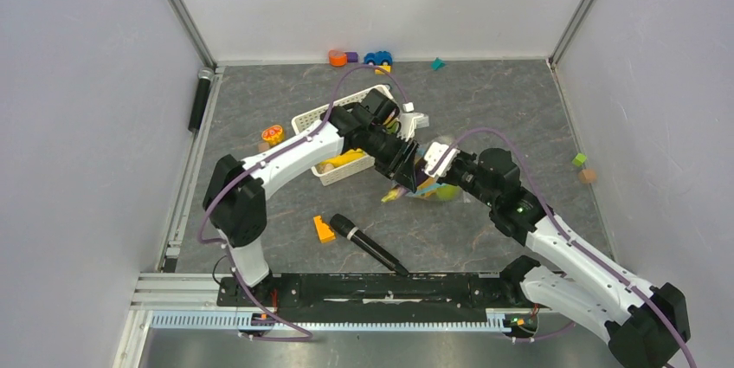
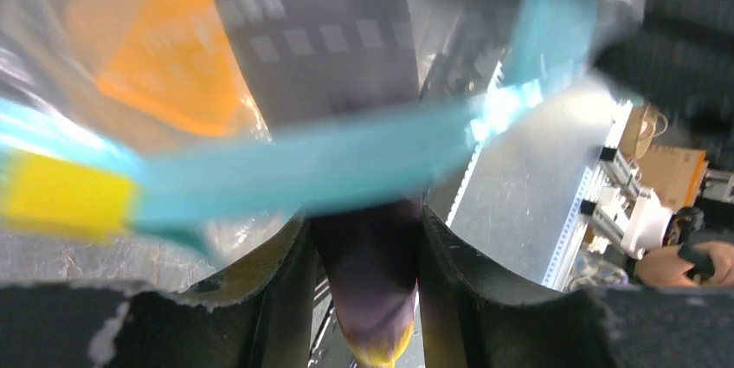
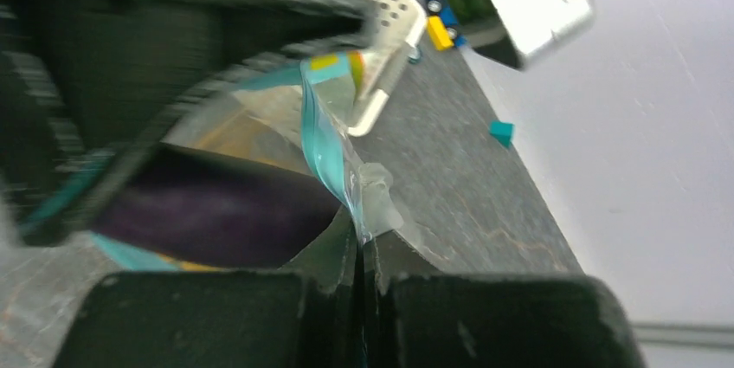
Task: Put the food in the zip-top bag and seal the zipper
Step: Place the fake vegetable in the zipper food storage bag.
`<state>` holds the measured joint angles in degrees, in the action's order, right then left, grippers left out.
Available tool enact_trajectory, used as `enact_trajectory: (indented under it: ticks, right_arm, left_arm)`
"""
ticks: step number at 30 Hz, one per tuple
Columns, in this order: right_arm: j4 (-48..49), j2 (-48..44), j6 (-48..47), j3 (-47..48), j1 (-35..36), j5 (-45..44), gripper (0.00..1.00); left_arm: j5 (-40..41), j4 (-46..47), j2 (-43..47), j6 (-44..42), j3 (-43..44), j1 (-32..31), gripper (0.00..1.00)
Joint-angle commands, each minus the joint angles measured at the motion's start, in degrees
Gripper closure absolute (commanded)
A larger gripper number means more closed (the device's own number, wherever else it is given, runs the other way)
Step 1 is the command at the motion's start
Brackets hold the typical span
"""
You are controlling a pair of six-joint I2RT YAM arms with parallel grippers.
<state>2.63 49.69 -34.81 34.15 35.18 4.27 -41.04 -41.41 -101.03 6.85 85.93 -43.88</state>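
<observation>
The clear zip-top bag [image 1: 426,190] lies mid-table between both grippers, with green and yellow food showing inside. My left gripper [image 1: 403,177] is shut on the purple eggplant [image 2: 370,268] and holds it at the bag's mouth. In the left wrist view the light-blue zipper [image 2: 303,164] crosses just in front of the fingers, and an orange pepper [image 2: 173,61] shows through the plastic. My right gripper [image 1: 434,169] is shut on the bag's mouth edge. The right wrist view shows the zipper [image 3: 325,147] running into the closed jaws, with the eggplant [image 3: 208,208] beside it.
A white slotted basket [image 1: 305,121] holding yellow bananas [image 1: 346,158] stands behind the left arm. A black microphone [image 1: 368,243] and an orange block [image 1: 324,229] lie in front. Small blocks and a toy car [image 1: 377,58] line the back wall. Two blocks [image 1: 582,164] lie at right.
</observation>
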Motion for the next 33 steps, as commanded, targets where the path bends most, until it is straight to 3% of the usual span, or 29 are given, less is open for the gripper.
enact_trajectory:
  ticks: [1,14,25,26,28,31,33]
  right_arm:
    - [1.4,-2.3,-0.7,-1.1,1.4,11.2,1.0]
    - [2.2,-2.1,-0.2,-1.8,3.2,19.8,1.0]
    - [1.3,-5.9,-0.8,-2.5,3.8,26.7,1.0]
    - [1.3,-6.3,-1.0,-2.6,3.9,27.5,1.0]
    - [1.5,-7.1,-0.8,-2.9,3.9,28.1,1.0]
    - [1.8,-8.0,-0.6,-3.3,3.9,27.9,1.0]
    - [2.1,-8.1,-0.3,-3.3,3.9,27.3,1.0]
  left_arm:
    - [0.6,6.0,-3.0,9.2,6.2,-0.2,0.98]
    - [9.2,13.9,-7.3,27.1,7.9,-0.1,0.98]
    - [19.6,22.5,-7.0,32.2,3.8,-0.1,0.98]
    - [21.2,23.5,-6.4,32.5,3.3,0.0,0.96]
    - [23.5,24.1,-5.8,32.8,3.1,-0.1,0.82]
    - [24.5,26.3,-5.2,34.1,2.0,-0.1,0.8]
    - [24.8,27.4,-5.1,34.6,1.4,-0.1,0.7]
